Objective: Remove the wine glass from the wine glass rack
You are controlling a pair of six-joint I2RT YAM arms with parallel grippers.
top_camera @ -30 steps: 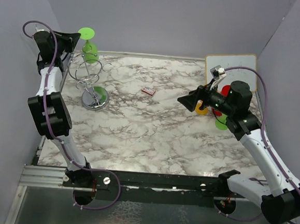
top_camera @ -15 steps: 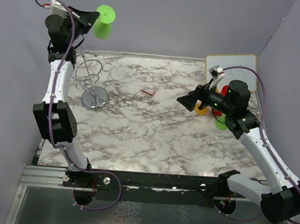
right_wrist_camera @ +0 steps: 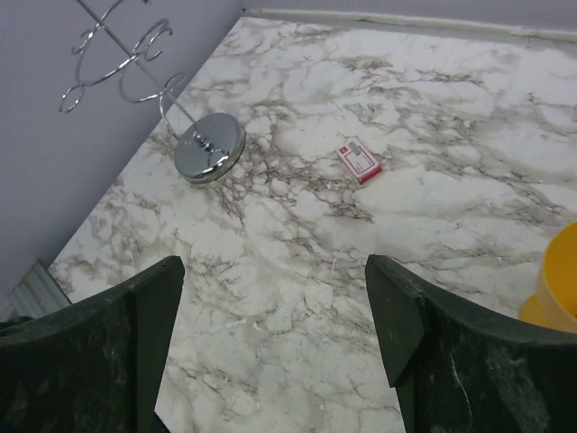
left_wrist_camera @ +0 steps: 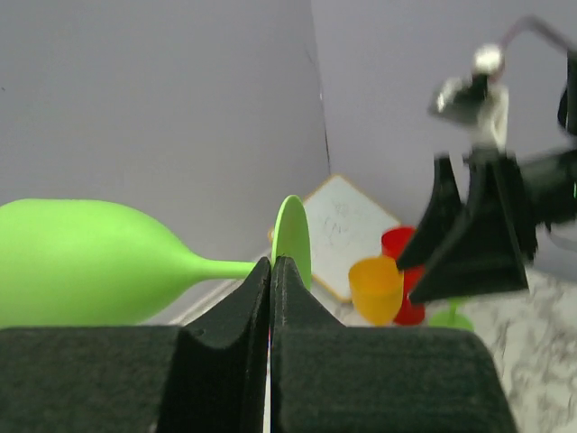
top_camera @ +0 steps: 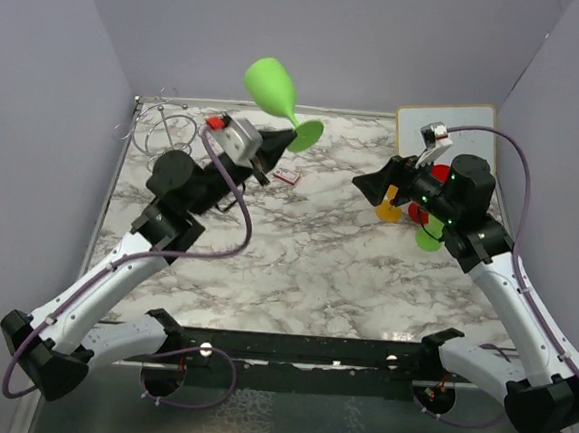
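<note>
The green wine glass (top_camera: 270, 83) is held in the air over the back middle of the table, tilted on its side, bowl to the left and foot (top_camera: 307, 136) to the right. My left gripper (top_camera: 275, 143) is shut on its stem next to the foot. In the left wrist view the bowl (left_wrist_camera: 81, 262) and foot (left_wrist_camera: 293, 236) flank the closed gripper (left_wrist_camera: 270, 263). The silver wire wine glass rack (top_camera: 161, 131) stands empty in the back left corner, partly hidden by my left arm; its round base (right_wrist_camera: 209, 149) shows in the right wrist view. My right gripper (top_camera: 372, 193) (right_wrist_camera: 275, 271) is open and empty.
A small red-and-white card (top_camera: 287, 176) (right_wrist_camera: 360, 161) lies on the marble. At the back right are a white board (top_camera: 447, 129), a yellow cup (top_camera: 389, 206) (left_wrist_camera: 376, 287), a red cup (top_camera: 435, 175) and another green glass (top_camera: 428, 237), close behind my right arm.
My left arm has swung from the back left corner to the middle, carrying the green glass off and away from the rack. The right arm has barely moved.
</note>
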